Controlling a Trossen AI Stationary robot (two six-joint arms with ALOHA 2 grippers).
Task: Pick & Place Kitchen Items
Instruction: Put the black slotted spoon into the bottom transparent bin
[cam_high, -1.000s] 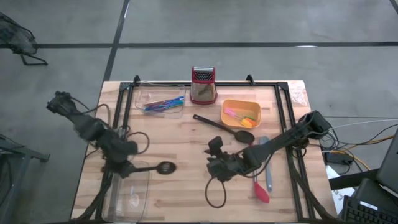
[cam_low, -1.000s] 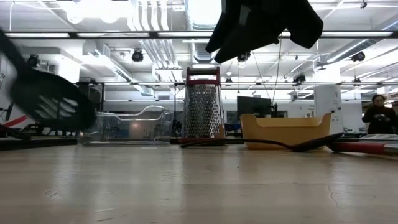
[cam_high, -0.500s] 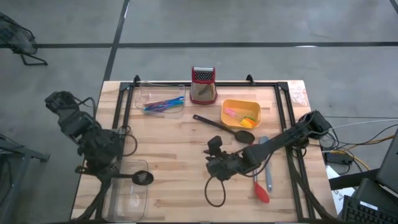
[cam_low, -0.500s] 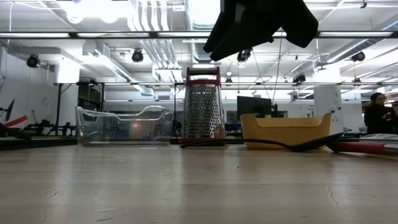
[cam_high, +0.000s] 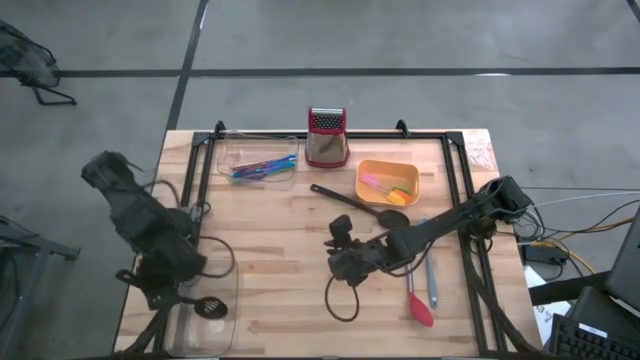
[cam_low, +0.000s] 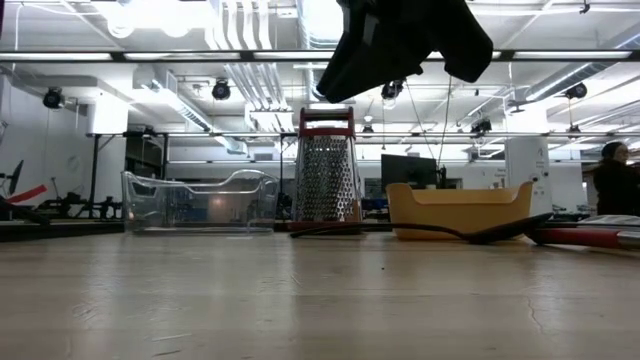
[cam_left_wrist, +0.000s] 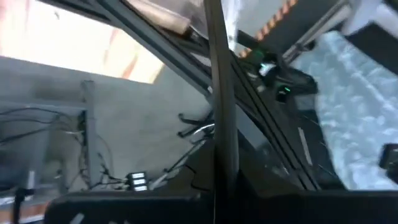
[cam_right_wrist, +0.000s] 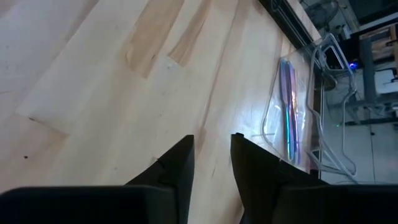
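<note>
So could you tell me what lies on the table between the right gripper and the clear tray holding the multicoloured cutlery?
Nothing: in the high view, only bare wood runs from the right gripper to the clear tray with the multicoloured cutlery. The right wrist view shows the same.

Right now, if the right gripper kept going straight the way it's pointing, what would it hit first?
Probably the clear tray holding the multicoloured cutlery. The right gripper points across bare table toward it, nothing between. Depth is uncertain.
</note>
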